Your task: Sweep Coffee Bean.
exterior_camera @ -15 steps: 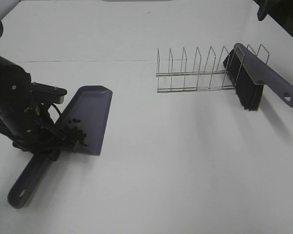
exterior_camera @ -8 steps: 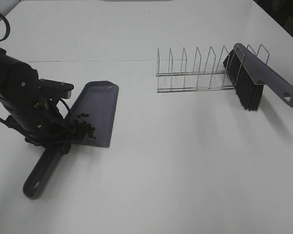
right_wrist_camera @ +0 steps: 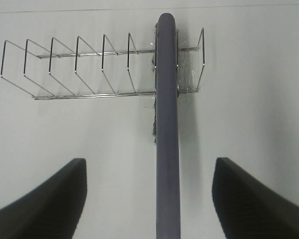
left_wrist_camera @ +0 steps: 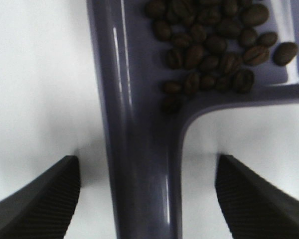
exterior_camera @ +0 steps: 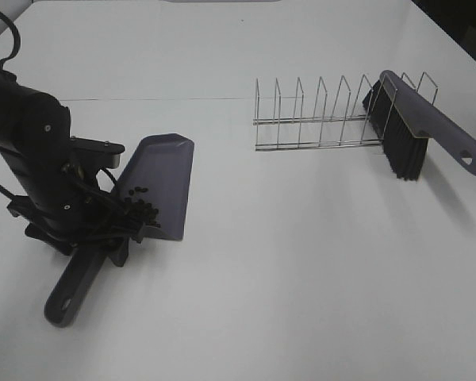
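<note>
A grey dustpan (exterior_camera: 165, 175) lies flat on the white table at the left, with the coffee beans (exterior_camera: 140, 211) heaped at its rear wall. In the left wrist view the beans (left_wrist_camera: 209, 50) sit just past the dustpan handle (left_wrist_camera: 139, 124). My left gripper (exterior_camera: 103, 242) is open, one finger on each side of the handle and clear of it, as the left wrist view (left_wrist_camera: 147, 164) shows. A grey brush (exterior_camera: 428, 131) with black bristles leans in a wire rack (exterior_camera: 317, 119). My right gripper (right_wrist_camera: 149, 167) is open above the brush handle (right_wrist_camera: 167, 124); it is out of the exterior view.
The wire rack (right_wrist_camera: 79, 69) stands at the back right with several empty slots. The brush handle sticks out past the rack toward the table's right edge. White table surface lies between the dustpan and the rack.
My left arm and the dustpan have shifted to the right, the pan and its handle turning a little. The beans stay in the pan. The brush and rack have not moved.
</note>
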You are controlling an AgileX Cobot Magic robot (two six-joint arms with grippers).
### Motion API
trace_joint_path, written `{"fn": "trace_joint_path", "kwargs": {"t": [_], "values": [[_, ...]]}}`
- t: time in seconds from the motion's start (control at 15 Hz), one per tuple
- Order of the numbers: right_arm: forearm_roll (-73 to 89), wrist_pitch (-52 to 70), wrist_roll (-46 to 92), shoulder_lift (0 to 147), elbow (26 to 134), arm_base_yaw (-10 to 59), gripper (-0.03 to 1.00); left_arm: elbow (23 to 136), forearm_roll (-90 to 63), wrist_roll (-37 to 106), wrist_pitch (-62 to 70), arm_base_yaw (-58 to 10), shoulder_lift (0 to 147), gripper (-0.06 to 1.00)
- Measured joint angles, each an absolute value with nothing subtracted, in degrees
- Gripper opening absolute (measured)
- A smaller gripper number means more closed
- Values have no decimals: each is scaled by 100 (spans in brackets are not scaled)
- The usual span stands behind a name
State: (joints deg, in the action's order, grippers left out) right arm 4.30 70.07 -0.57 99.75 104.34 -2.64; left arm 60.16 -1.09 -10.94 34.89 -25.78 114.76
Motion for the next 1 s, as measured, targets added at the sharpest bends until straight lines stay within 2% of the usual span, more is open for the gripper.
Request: {"fn": "trace_joint_path", "kwargs": {"t": [0.2,0.47,0.8,0.87,1.0], "values": [[430,7007,-57,9706,10267,-264,61,6343,-63,-997,4314,-2578,11476,69],[430,7007,-57,9013,9299,-264,61,6589,-86,-831,4681,-2418,10743,69],[458,7002,-69,7660,7695,-264,61,6709,-384,-40,5197,-945,9763,68],[458,7002,-69,6996,7053,-264,61,6669,-390,189,5449,-338,9196,68],[458,7007,-63,6240,6388,-264,61,6291,-395,304,5661,-23,8325,68]]}}
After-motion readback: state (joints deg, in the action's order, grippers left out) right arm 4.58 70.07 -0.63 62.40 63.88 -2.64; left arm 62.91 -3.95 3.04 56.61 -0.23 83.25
